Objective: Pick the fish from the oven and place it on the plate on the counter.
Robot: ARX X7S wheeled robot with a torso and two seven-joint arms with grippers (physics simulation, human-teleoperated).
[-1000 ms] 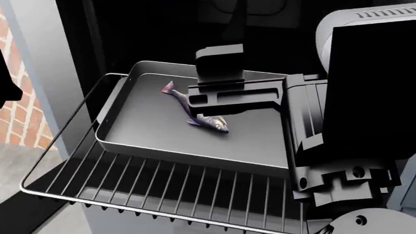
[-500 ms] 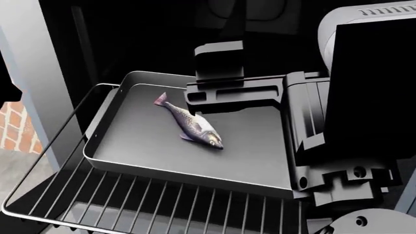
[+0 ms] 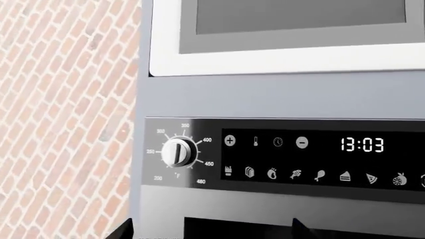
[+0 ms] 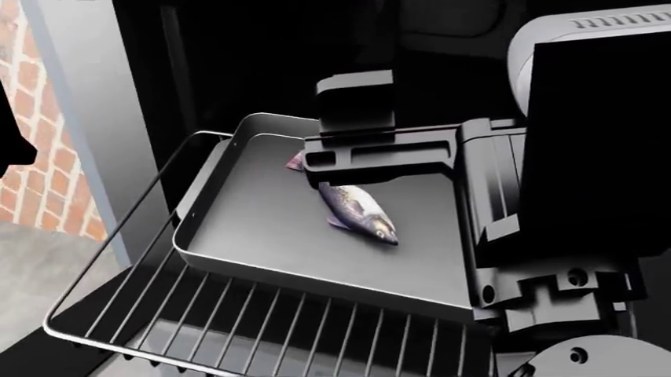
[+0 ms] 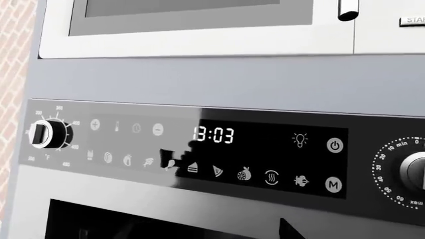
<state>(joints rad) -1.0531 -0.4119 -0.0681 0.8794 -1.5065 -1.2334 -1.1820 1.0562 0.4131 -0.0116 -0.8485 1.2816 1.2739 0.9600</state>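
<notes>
Fish (image 4: 360, 210) lies on grey tray (image 4: 251, 228) over wire rack (image 4: 262, 318).

Dim, sharp renders: the oven (image 4: 262, 47) cavity is near black, the tray (image 4: 273, 228) softly lit, and the control panel (image 5: 219, 149) shows faint glossy reflections.

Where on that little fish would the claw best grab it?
Probably across the thick mid-body of the fish, coming straight down. It lies flat and diagonal on the tray, head toward the camera, tail partly hidden under the right claw, so the claw should close across its width.
</notes>
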